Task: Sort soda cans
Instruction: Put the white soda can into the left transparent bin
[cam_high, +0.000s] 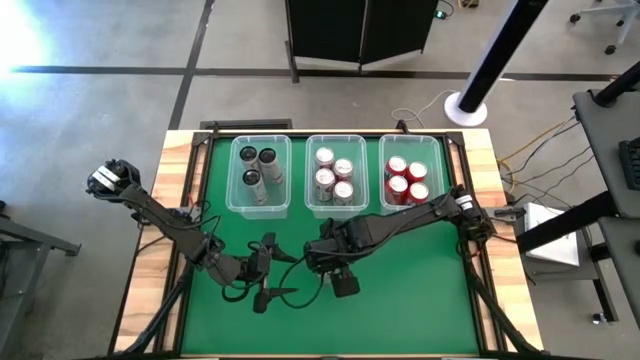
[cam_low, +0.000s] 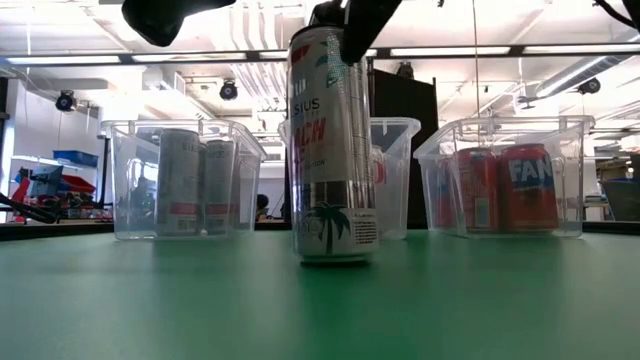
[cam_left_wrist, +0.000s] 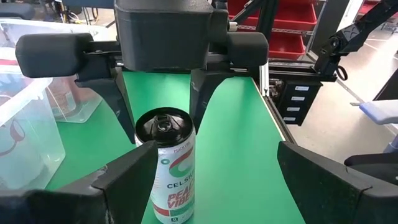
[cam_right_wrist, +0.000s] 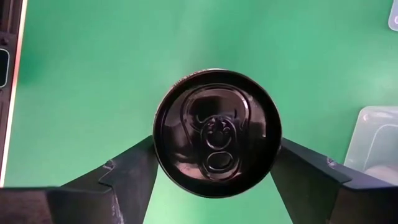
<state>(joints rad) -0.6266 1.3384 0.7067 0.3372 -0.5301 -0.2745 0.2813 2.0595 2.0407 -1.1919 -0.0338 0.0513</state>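
Note:
A tall slim silver-white soda can with a black top stands upright on the green table, its base on the mat near the middle. My right gripper is above it, its fingers down either side of the can's upper end. My left gripper hovers open just to the can's left, at the height of its top, one fingertip close beside the can. Other soda cans stand in three clear bins at the far side: dark and silver ones, silver-white ones, red ones. My right gripper holds the can's upper end just under the black rim, pinched between its two fingers on opposite sides. The fingers come from above, pointing down along the can. The can is upright, with its base on the table.
The three clear bins stand in a row along the far edge. Open green mat lies toward the near and right sides. Wooden borders frame the table.

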